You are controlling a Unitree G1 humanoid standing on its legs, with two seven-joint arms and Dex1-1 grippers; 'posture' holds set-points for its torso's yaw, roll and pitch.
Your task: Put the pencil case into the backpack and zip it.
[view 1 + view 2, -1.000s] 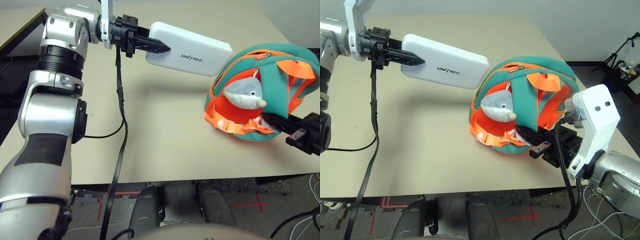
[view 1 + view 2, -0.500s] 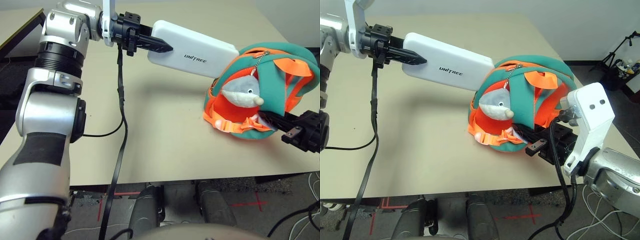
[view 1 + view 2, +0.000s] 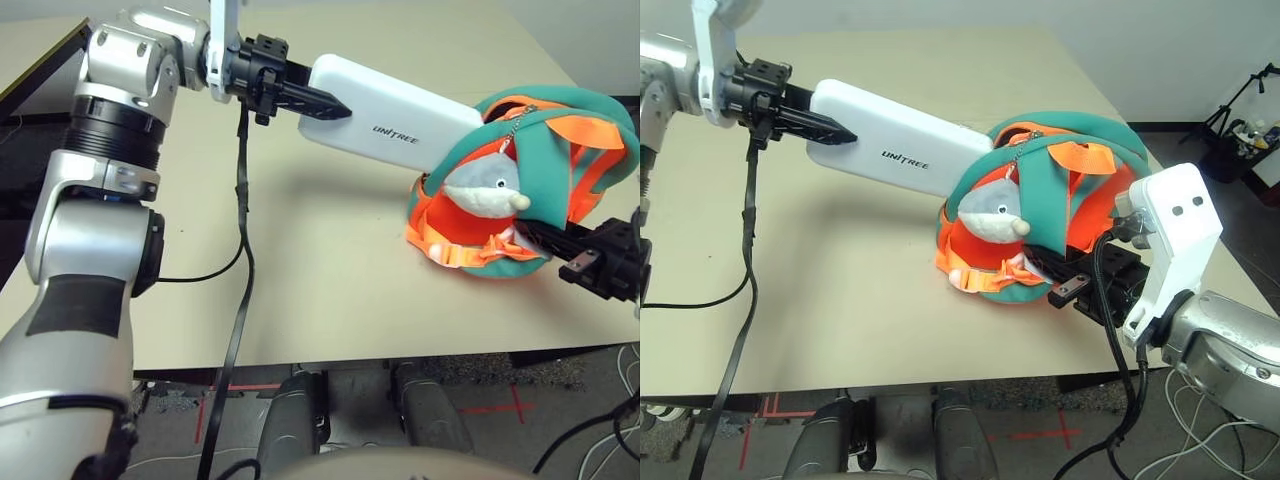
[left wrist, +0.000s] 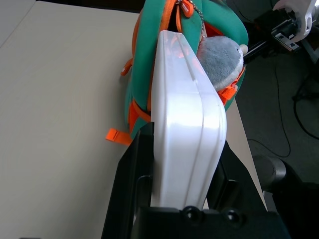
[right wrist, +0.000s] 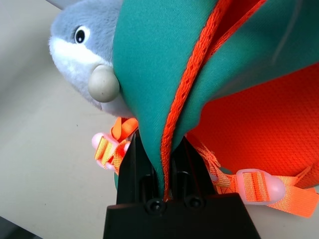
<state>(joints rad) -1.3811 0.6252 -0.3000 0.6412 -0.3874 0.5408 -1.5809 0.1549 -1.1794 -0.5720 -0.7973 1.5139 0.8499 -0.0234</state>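
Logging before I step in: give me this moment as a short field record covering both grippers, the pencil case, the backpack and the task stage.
left gripper: shut on the pencil case, holding one end, case off the table
pencil case: tilted down toward the backpack, far end at the bag's opening, not yet fully inside
right gripper: shut on the backpack's teal edge with orange trim, low on the side nearest the robot
dolphin toy: hangs at the bag's front
stage: inserting; zipping not started
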